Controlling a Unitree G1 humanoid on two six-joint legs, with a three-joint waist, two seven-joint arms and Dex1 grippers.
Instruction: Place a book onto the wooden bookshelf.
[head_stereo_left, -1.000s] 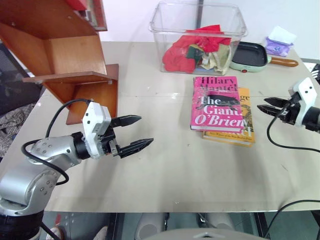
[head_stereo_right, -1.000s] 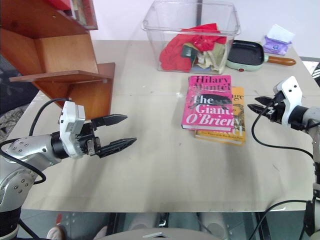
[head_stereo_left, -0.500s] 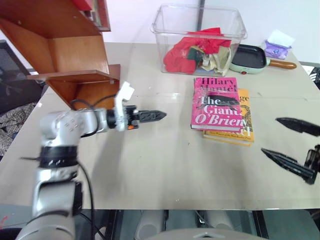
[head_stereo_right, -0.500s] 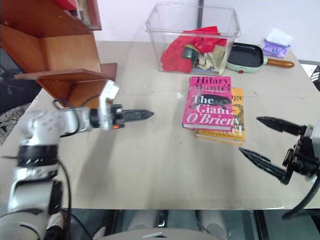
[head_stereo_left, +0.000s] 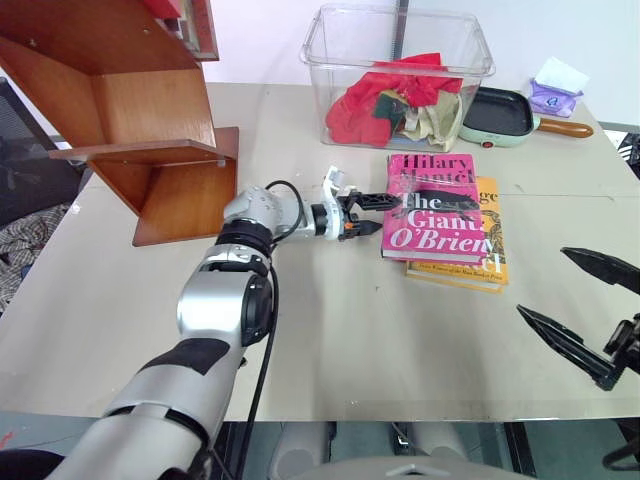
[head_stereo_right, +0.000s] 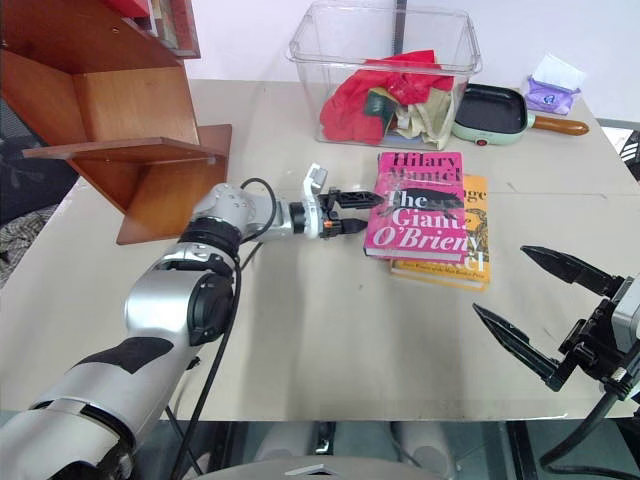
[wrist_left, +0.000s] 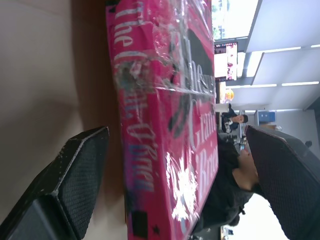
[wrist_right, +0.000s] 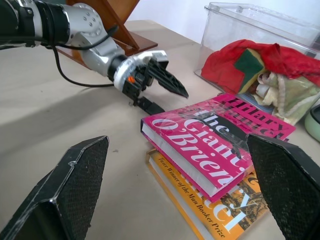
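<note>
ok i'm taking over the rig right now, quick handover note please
Left pincer: open, at the near-left edge of the pink book, one finger over the cover, one beside the spine; not closed on it.
Right pincer: open, holding nothing, off to the right of the books.
The pink book lies flat on the yellow-orange book on the table. The wooden bookshelf stands at the far left.
Done: reach to the book. Left: grip, lift, carry to the shelf, place.
</note>
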